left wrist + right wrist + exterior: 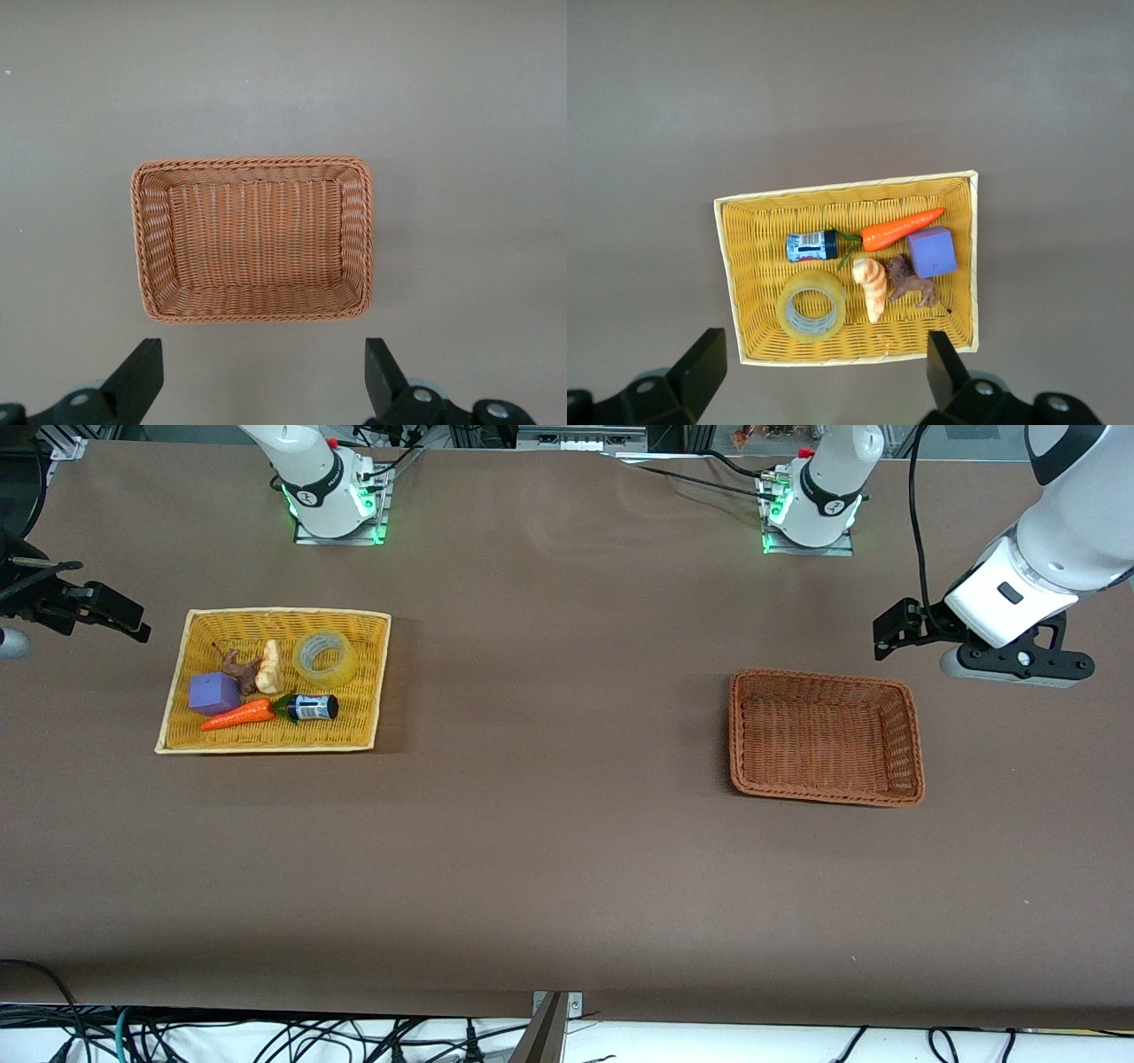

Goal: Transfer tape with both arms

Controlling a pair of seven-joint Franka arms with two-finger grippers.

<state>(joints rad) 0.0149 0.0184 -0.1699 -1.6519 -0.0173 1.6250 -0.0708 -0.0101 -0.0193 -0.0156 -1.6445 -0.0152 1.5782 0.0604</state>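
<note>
The high front camera faces both robots across the desk (567, 850); each wrist camera looks down on one basket.

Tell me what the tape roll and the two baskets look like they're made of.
The translucent yellowish ring of packing tape looks like glossy plastic film wound on a grey core, judging by its see-through sheen. The flat yellow woven tray it lies in and the empty reddish-brown woven basket both show a wicker weave with matte strands; whether natural rattan or plastic imitation cannot be told.
</note>
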